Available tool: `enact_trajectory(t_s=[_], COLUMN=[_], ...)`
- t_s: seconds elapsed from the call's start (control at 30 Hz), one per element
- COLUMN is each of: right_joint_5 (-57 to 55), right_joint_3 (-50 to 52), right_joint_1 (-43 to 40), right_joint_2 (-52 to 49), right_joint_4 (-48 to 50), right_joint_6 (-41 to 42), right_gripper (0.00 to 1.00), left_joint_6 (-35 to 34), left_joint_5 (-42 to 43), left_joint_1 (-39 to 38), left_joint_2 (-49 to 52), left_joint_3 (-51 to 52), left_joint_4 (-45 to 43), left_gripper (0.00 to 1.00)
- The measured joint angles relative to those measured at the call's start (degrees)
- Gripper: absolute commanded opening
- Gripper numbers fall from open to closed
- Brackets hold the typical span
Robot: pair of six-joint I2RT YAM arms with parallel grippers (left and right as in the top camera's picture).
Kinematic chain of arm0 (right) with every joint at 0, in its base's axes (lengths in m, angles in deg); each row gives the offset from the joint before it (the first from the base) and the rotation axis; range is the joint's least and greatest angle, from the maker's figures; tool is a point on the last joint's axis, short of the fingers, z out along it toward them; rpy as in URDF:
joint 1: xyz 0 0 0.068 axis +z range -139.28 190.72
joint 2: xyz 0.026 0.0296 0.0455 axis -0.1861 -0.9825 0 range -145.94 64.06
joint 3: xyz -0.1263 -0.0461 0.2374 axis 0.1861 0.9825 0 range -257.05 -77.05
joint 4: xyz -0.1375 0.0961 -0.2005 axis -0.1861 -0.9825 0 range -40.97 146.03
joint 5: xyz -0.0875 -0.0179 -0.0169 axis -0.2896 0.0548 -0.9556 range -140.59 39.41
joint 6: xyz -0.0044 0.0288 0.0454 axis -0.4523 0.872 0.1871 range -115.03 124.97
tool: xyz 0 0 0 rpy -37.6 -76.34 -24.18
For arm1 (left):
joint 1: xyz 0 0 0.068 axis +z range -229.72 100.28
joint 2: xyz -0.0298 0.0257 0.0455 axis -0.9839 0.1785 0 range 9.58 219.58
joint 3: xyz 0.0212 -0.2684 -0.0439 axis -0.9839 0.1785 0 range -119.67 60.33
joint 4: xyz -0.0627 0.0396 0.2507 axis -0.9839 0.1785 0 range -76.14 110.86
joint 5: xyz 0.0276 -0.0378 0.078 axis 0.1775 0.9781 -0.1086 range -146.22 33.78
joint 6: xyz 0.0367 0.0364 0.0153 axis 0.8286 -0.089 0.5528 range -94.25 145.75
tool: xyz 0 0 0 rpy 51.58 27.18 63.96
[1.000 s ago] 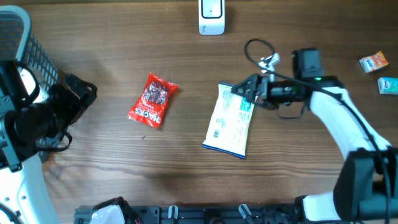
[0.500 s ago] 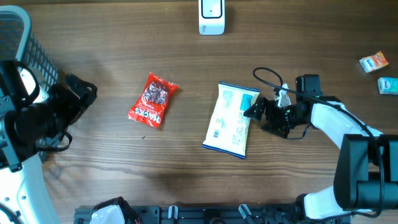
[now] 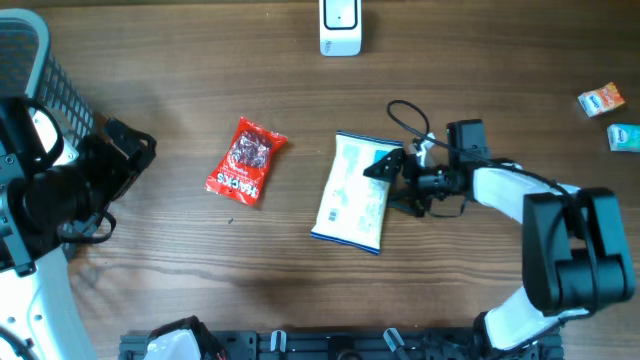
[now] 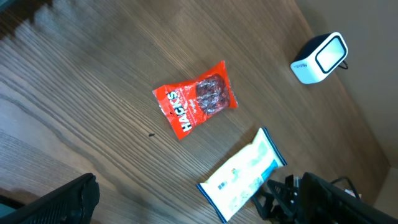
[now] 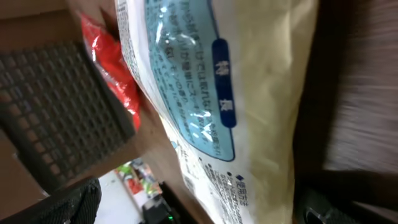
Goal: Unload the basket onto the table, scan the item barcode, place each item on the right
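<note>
The flat white and blue plastic bag [image 3: 350, 192] looks light, soft and slippery, so the wide-open, empty right gripper [image 3: 392, 183] should pinch the edge beside it

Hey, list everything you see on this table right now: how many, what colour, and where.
table: one, brown wood, under everything
scanner: one, white, top centre edge
candy bag: one, red, left of centre
pouch: one, white and light blue, centre
basket: one, grey mesh, far left
orange box: one, orange, far right edge
blue-green box: one, just below the orange box
left arm: one, black and white, far left, jaws open
right arm: one, black and white, right of centre, jaws open at the pouch's upper right corner
</note>
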Motion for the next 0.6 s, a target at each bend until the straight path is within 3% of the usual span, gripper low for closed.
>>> enact_trajectory(t_s=[0.07,0.13,0.27,0.37,0.6], right_joint_5=[0.4,-0.8,-2.7,-2.4,-0.2], right_joint_3=[-0.1,0.1,0.6,0.6,0.2], right_joint_1=[0.8,1.0,1.1,1.1,1.0], right_joint_2=[-1.0,-1.9,-2.8,-2.8,-2.7], right_joint_4=[1.8,2.5,2.6,2.8,3.6], right_joint_6=[2.4,3.5,5.0,5.1,4.3], right_gripper=[0.61,0.44,0.46,0.58,0.71], left_joint_6=[0.0,0.0,0.0,0.0,0.0], left_joint_5=[0.0,0.0,0.0,0.0,0.0], left_joint_1=[0.0,0.0,0.0,0.0,0.0], left_joint_2=[0.0,0.0,0.0,0.0,0.0], left_joint_3=[0.0,0.0,0.0,0.0,0.0], left_joint_4=[0.0,0.0,0.0,0.0,0.0], left_gripper=[1.00,1.00,1.00,1.00,1.00])
